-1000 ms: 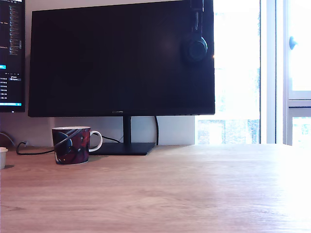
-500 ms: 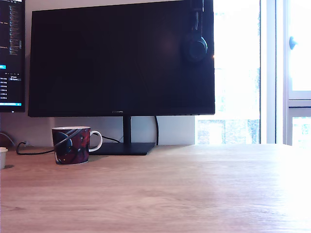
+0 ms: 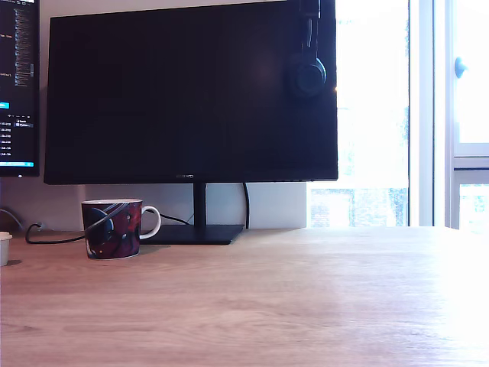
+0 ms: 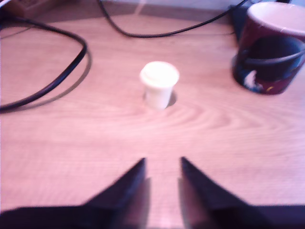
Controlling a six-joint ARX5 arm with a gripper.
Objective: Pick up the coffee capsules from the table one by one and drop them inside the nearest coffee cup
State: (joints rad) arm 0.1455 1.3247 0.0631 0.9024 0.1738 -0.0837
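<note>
- In the wrist view the gripper (image 4: 163,164) is seen low over the table (image 4: 228,143), its two dark fingers (image 4: 126,183) pointed forward with a narrow gap between them; nothing is held.
- The jaws are slightly spread, and bare wood shows between the tips.
- Ahead of the tips, apart from them, a coffee capsule (image 4: 159,84) stands upright on its narrow end, wide rim up.
- Open tabletop is seen between gripper and capsule.
- Beyond and beside the capsule the coffee cup (image 4: 270,47) stands upright, well apart from it.
- A black cable (image 4: 57,78) loops on the wood on the capsule's other side.
- In the exterior view the capsule (image 3: 4,248) is cut by the picture's left edge, the cup (image 3: 113,228) stands near the back edge beside the monitor stand (image 3: 195,233), and the arm is out of sight.
- A monitor (image 3: 191,92) and hanging headphones (image 3: 307,73) are seen behind.
</note>
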